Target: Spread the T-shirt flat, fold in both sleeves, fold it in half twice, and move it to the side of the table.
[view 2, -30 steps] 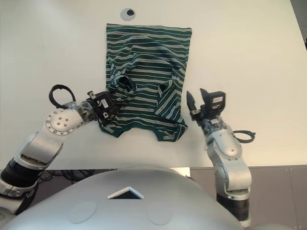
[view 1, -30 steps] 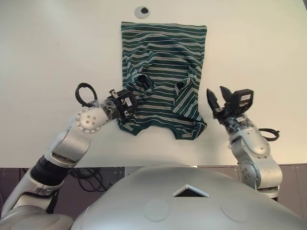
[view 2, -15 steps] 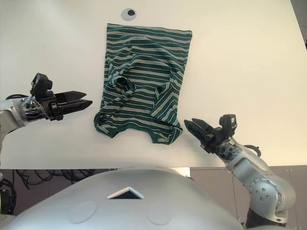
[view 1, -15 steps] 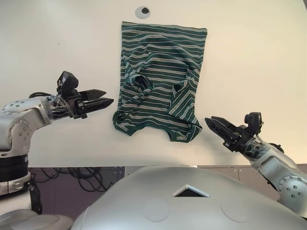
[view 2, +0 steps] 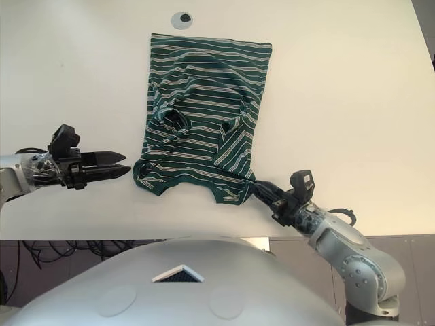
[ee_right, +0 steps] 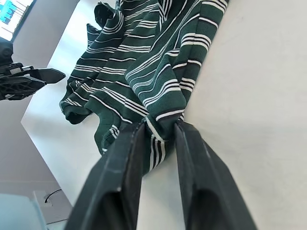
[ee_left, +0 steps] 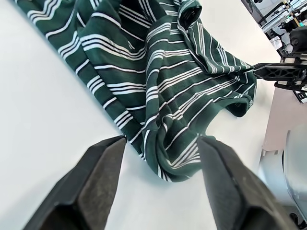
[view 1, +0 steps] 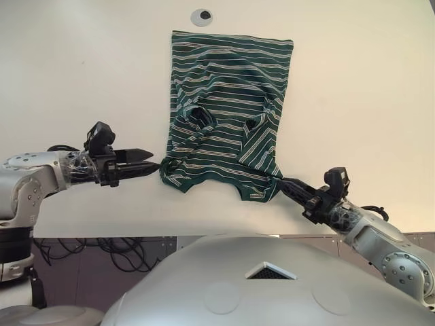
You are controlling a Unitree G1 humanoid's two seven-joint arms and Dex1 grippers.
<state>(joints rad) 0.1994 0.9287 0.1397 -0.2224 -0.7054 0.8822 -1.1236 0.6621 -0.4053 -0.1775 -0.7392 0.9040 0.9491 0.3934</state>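
The green white-striped T-shirt (view 1: 231, 102) lies rumpled on the white table (view 1: 360, 88), its sleeves folded in over the body. My left gripper (view 1: 153, 165) is low over the table at the shirt's near-left corner, open, and that corner (ee_left: 168, 167) sits just ahead of its spread fingers (ee_left: 103, 167). My right gripper (view 1: 281, 183) is at the near-right corner, shut on a bunched fold of the T-shirt (ee_right: 160, 132), its two fingers (ee_right: 192, 158) pressed to either side of the cloth.
A small round white disc (view 1: 201, 16) with a black spot lies on the table just beyond the shirt's far-left corner. The table's front edge (view 1: 102, 234) runs close under both arms. Bare tabletop stretches to the left and right of the shirt.
Both arms swung outward, then came in low at the near neck end. The right gripper has closed on the near-right corner. The left gripper's tips have reached the near-left corner.
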